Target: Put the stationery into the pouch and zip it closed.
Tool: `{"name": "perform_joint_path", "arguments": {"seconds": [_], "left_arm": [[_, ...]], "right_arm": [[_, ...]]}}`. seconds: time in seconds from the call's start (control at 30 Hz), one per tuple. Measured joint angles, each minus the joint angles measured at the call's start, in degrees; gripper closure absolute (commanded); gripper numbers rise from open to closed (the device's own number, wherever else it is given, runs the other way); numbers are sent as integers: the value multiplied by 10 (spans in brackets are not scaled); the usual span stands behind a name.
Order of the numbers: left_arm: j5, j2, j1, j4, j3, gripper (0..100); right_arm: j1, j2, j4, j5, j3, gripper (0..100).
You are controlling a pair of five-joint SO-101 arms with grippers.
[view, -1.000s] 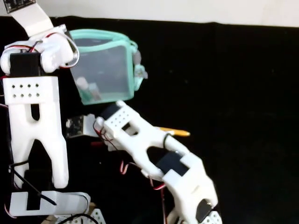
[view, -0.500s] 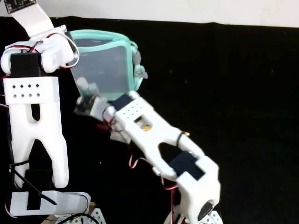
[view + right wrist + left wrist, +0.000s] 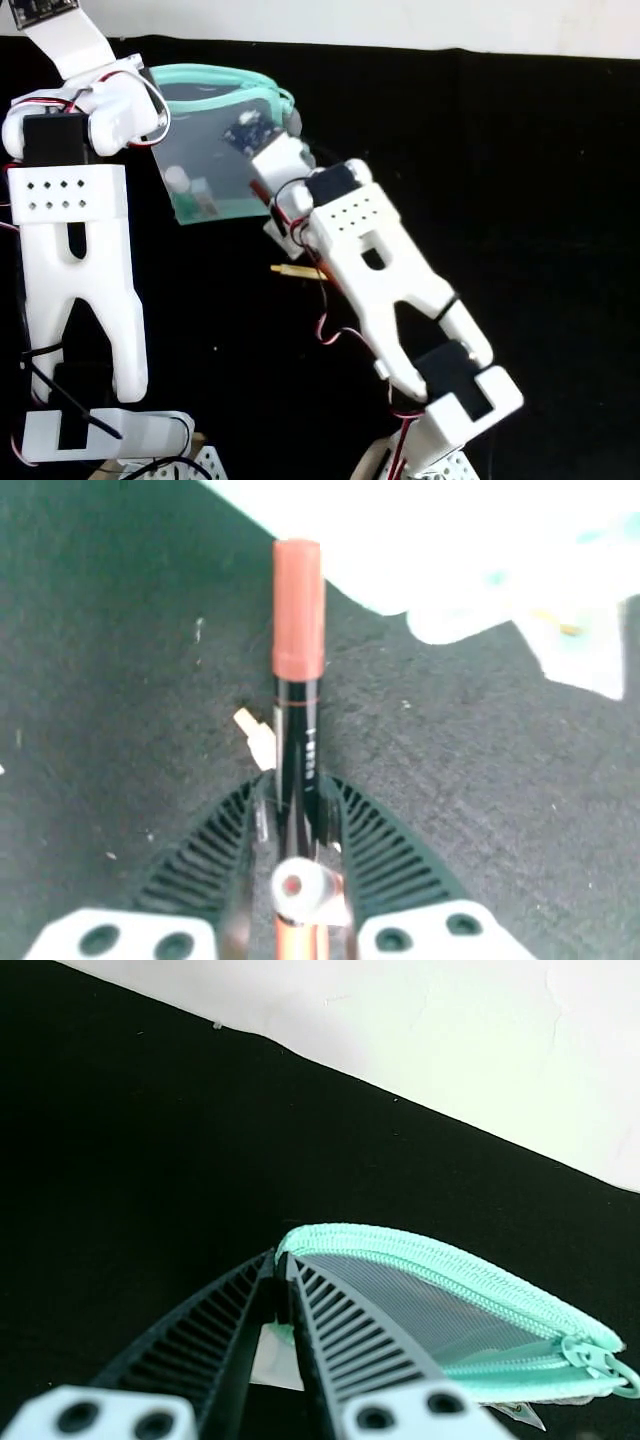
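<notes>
Mint-green zip edging is what my left gripper (image 3: 277, 1260) has pinched flat between its fingers, at the left corner of the pouch (image 3: 225, 150). The pouch sits at the far left of the black table (image 3: 520, 220), and I judge its mouth to be open. That arm has not shifted over the last second.

My right arm has. A second ago its wrist was low, by the pouch's near edge. Now it has swung farther away and to the right, and it hangs over the pouch's right half. My right gripper (image 3: 295, 795) is clamped on a black pen (image 3: 298, 610) with a reddish-brown cap, cap leading. I read the carry as nearly done: the pen is at the pouch but not yet inside, and the zipping comes after.

The high view adds what my wrists do not give me. Two small pale things (image 3: 190, 190) already lie in the pouch's near-left corner. A yellow pencil (image 3: 298, 270) lies on the cloth on the near side of the pouch, partly under my right arm, so more stationery waits.

The right wrist view adds the grasp itself: fingers closed low on the barrel, with most of the pen ahead of them. The left wrist view adds the zip pull (image 3: 600, 1362), at the opposite end of the teeth from my pinch.
</notes>
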Motion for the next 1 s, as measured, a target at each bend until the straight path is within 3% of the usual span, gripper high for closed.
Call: {"name": "perform_joint_path", "arguments": {"seconds": [0.43, 1.0], "left_arm": [[0, 0, 0, 0, 0, 994], [0, 0, 0, 0, 0, 994]], "right_arm": [[51, -47, 26, -108, -93, 991], [29, -33, 31, -166, -462, 991]]}}
